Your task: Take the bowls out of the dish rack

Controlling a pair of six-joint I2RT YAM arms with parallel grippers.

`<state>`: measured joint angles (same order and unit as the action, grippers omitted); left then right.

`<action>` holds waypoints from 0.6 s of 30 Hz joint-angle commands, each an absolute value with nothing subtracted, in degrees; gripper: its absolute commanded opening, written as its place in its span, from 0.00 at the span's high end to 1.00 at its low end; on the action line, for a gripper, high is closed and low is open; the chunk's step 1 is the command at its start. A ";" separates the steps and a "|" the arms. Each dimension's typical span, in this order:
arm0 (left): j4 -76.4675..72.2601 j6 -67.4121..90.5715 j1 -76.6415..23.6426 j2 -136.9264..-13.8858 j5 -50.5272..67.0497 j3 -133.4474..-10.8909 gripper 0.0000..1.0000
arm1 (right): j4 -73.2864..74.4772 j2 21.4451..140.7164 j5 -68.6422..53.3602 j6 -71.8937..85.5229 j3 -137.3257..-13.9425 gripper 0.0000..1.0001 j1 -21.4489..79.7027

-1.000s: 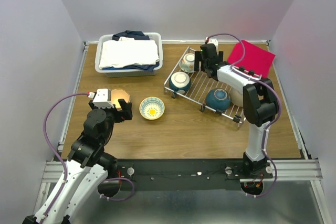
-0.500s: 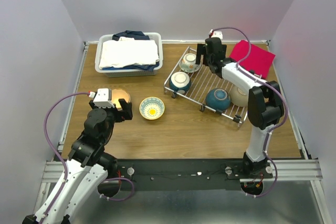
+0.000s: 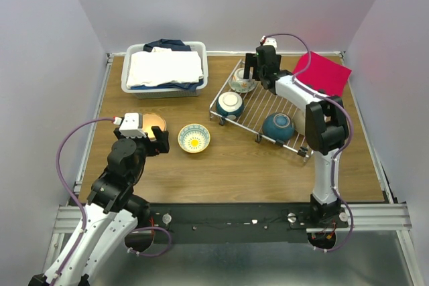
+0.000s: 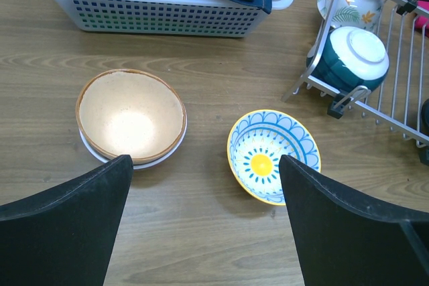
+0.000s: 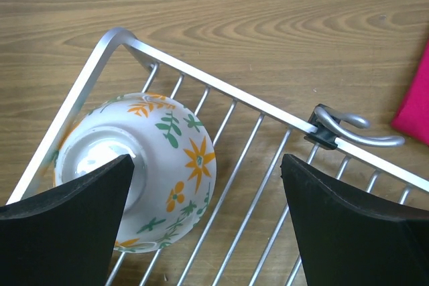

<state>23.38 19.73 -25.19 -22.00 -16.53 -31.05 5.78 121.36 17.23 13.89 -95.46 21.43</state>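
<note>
Hovering: right claw (image 5: 206, 165), spread wide, over the upturned floral bowl (image 5: 167, 172) in the far corner of the rack (image 5: 228, 95).
Left claw (image 4: 204, 165): spread wide, empty, above the bench (image 4: 201, 246).
Unloaded: tan bowl (image 4: 131, 115) and yellow-patterned bowl (image 4: 271, 155), side by side on the bench.

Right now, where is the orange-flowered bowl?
In the top view, the floral bowl sits upside down in the far-left corner of the dish rack, right of the white bin, with a teal bowl just nearer.
</note>
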 commanded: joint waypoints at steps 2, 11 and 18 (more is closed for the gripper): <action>22.76 19.34 -24.87 -21.89 -17.40 -30.67 0.01 | 7.91 120.85 19.85 12.31 -92.47 0.01 21.53; 22.41 19.25 -24.87 -22.32 -16.79 -30.67 0.01 | 8.35 113.39 26.98 9.94 -83.33 0.01 17.76; 22.32 19.25 -24.87 -22.59 -16.35 -30.67 0.01 | 8.17 109.25 29.35 6.69 -78.75 0.01 15.12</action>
<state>23.27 19.73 -25.19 -22.26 -16.51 -31.05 4.34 111.33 24.69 10.41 -81.82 16.53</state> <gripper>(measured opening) 0.988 0.990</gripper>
